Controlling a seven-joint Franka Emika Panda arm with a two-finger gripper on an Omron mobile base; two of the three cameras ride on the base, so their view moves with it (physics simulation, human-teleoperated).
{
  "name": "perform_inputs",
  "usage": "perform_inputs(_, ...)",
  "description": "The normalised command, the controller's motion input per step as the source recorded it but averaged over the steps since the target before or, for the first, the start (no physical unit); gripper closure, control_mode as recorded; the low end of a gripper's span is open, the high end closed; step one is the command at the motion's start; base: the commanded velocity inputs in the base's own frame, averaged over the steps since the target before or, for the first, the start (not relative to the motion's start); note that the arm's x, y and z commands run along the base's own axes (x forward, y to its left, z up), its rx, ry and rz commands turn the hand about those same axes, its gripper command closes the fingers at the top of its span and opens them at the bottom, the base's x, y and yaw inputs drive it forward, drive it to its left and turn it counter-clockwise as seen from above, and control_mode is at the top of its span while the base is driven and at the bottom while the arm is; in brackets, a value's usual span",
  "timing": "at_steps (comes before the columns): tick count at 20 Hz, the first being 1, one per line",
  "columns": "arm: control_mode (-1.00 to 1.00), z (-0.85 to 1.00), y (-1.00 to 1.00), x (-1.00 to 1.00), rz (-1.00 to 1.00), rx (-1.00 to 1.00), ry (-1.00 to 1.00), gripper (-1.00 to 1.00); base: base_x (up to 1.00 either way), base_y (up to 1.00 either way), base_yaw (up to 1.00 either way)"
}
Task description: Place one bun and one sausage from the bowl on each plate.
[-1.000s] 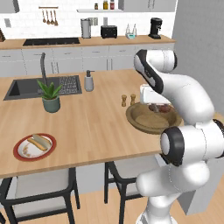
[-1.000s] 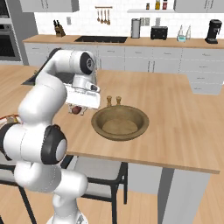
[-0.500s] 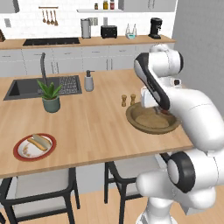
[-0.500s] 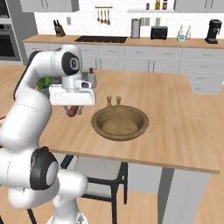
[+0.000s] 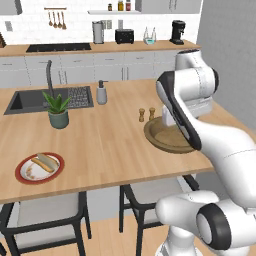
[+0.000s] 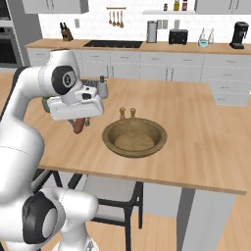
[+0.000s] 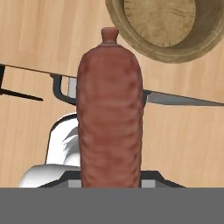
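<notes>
In the left base view, a potted plant and a soap dispenser stand on the desk; the plate with a bun lies at eight o'clock, two shakers beside the bowl, my arm across its right side.

In the right base view, my gripper hangs at nine o'clock of the bowl, above the desk.

In the hand view, my gripper is clamped narrowly on the sausage, the bowl at one o'clock.
</notes>
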Motion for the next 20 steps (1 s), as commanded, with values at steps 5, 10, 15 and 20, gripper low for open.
perform_inputs(5,-1.0,0.0,0.0,0.0,0.0,0.0,0.0,1.0,0.0,0.0,0.0)
perform_inputs(10,-1.0,0.0,0.0,0.0,0.0,0.0,0.0,1.0,0.0,0.0,0.0)
perform_inputs(15,1.0,0.0,0.04,0.0,0.0,0.0,0.0,1.0,0.07,0.43,0.0)
perform_inputs(20,1.0,0.0,0.0,0.0,0.0,0.0,0.0,1.0,0.19,0.75,0.0)
